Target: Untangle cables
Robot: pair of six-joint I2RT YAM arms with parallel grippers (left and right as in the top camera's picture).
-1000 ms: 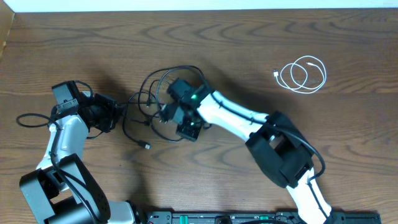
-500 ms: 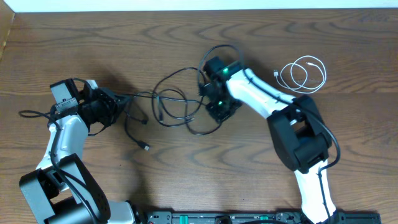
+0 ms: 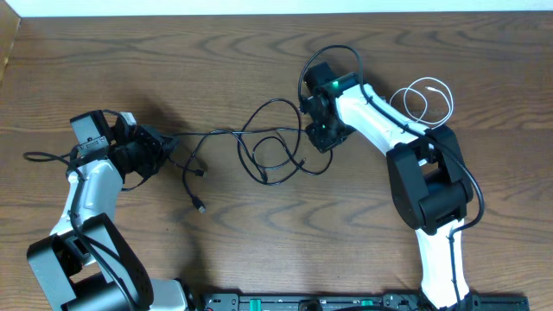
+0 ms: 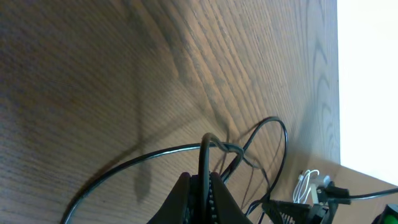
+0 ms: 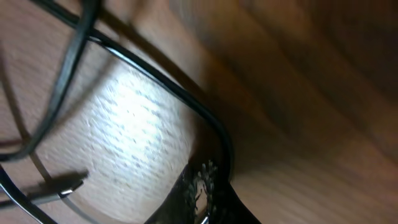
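The black cable is stretched in loose loops across the table between my two grippers. At the left, my left gripper is shut on it. In the left wrist view the cord runs up between the closed fingers of that gripper. My right gripper is shut on the other part of the cable. In the right wrist view the cord bends down into the jaws of the right gripper. The white cable lies coiled at the right, partly under the right arm.
One plug end of the black cable lies loose on the wood below the left gripper. Another plug shows in the right wrist view. The table's far edge and a white wall run along the top.
My right gripper has moved up and to the right with the black cable, pulling the bundle out into wider loops. The left gripper has stayed put, still clamped.
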